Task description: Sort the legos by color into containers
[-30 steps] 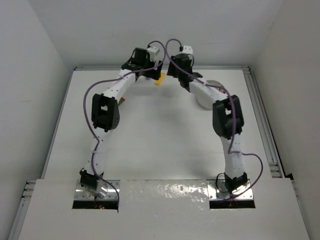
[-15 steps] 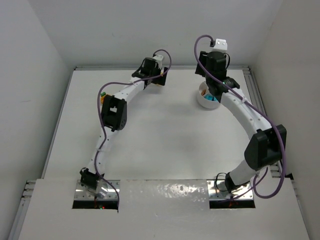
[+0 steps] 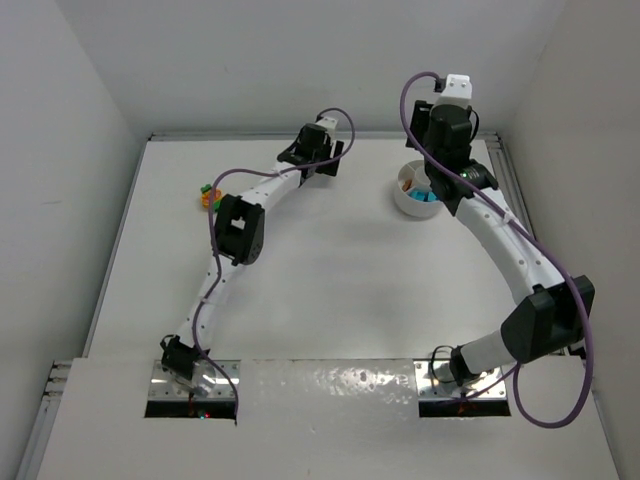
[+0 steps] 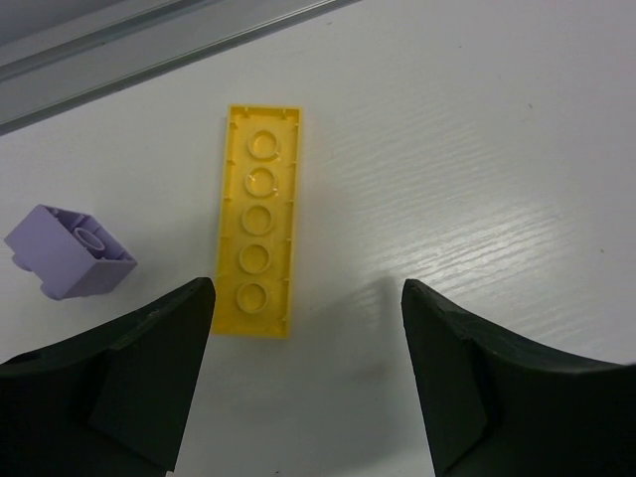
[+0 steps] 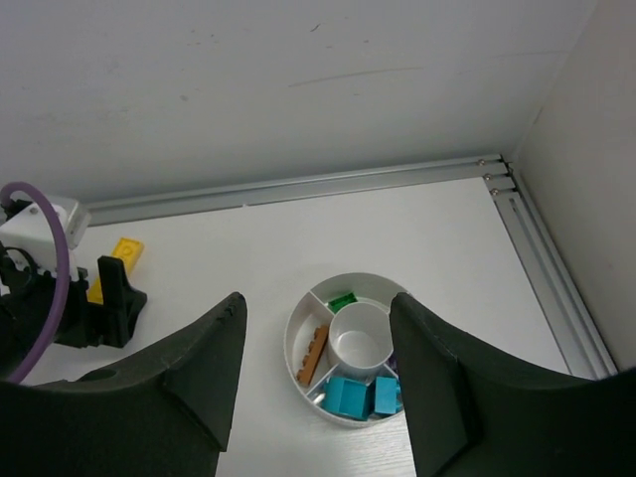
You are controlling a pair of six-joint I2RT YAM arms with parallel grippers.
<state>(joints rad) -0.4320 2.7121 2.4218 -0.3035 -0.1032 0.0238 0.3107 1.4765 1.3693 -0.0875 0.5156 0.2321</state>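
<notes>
1. The left end effector hung with its jaws spread wide and empty over the yellow plate. This flat five-stud piece lay well to the left of the white dish.
2. The step in hand was judged to be the grasp of that plate. It sat off centre, nearer one finger, so the jaws should be centred first. They should then close across its narrow width and go down to the surface, since the piece is thin. The purple brick just beside the plate should be kept clear.
3. The right end effector was partly open and held nothing above the dish. In separate wedges the dish held a green brick, a brown brick and teal bricks.
4. A cluster of green, orange and yellow legos lay unsorted, farther left of the dish than the plate.
5. The surface was white and faintly grained. A metal rail ran behind the dish, and another ran to its right. Plain white walls enclosed the space.
</notes>
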